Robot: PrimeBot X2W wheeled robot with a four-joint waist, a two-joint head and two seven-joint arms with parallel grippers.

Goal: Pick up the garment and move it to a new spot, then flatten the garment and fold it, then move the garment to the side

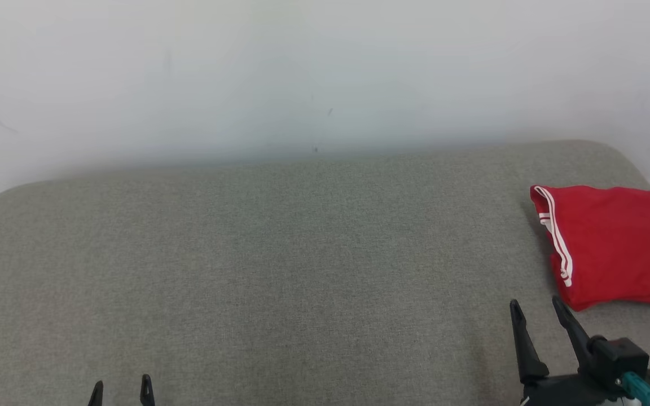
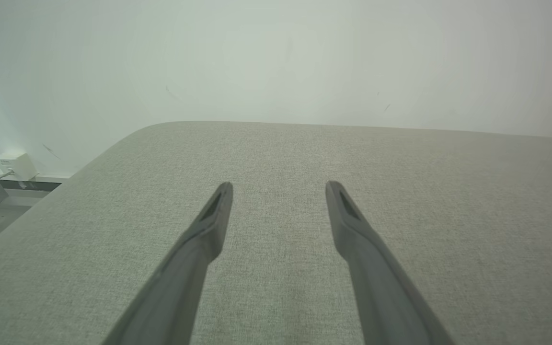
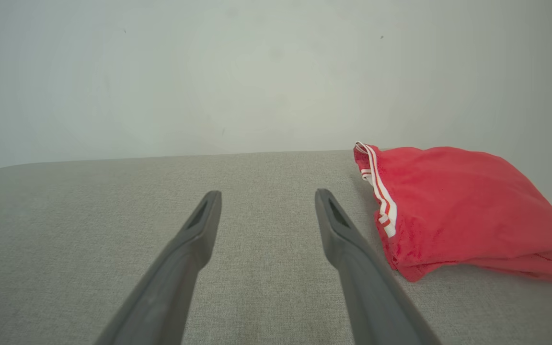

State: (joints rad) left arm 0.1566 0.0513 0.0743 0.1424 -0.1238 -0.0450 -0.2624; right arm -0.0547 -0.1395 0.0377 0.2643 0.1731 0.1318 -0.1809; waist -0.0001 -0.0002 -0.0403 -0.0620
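Right gripper (image 1: 535,303) released, jaws spread wide, nothing between them. It sits low at the right front of the grey upholstered surface (image 1: 302,254), fingers pointing toward the wall (image 1: 302,67). From the right wrist view the gripper (image 3: 268,192) has bare fabric between the fingers; the right-hand finger is just beside the garment's near corner, and contact can't be confirmed from here.

Left gripper (image 1: 122,382) also released and empty, only the fingertips visible at the lower left, well apart from the garment. In the left wrist view the gripper (image 2: 280,186) is spread over plain grey fabric, with a small white box (image 2: 15,165) low on the wall off the surface's edge.

Red garment (image 1: 618,248) lies folded into a compact, slightly puffy bundle at the far right of the surface, near the wall. White stripes run down its left edge. Right wrist view shows the garment (image 3: 458,206) resting on the fabric, layered edges visible along its bottom.
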